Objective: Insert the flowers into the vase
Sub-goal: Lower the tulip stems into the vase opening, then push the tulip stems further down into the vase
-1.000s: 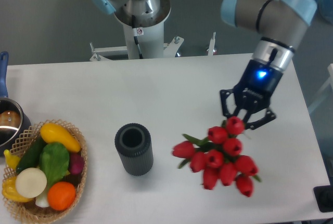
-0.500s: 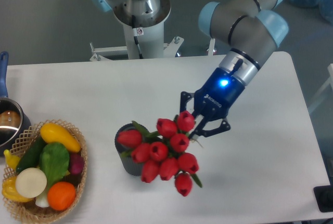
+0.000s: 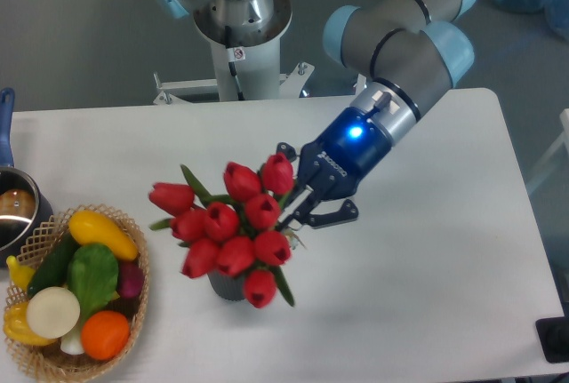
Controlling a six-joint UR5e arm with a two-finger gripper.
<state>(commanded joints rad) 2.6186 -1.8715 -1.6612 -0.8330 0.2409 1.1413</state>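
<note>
Red flowers (image 3: 229, 232) over vase (image 3: 228, 286)

Robot lab, white table (image 3: 462, 250), arm's pedestal base (image 3: 240, 41) bolted behind it, bare grey floor (image 3: 80, 36)

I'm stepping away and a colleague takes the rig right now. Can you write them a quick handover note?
Gripper: shut on the flowers, holding the bunch by its stems.
Flowers: carried over the vase, hiding most of it; only its lower part shows.
Done: bunch picked up and brought to the vase.
Left: stems in the mouth cannot be confirmed; lower, release, withdraw.
Basket sits to the side.
</note>
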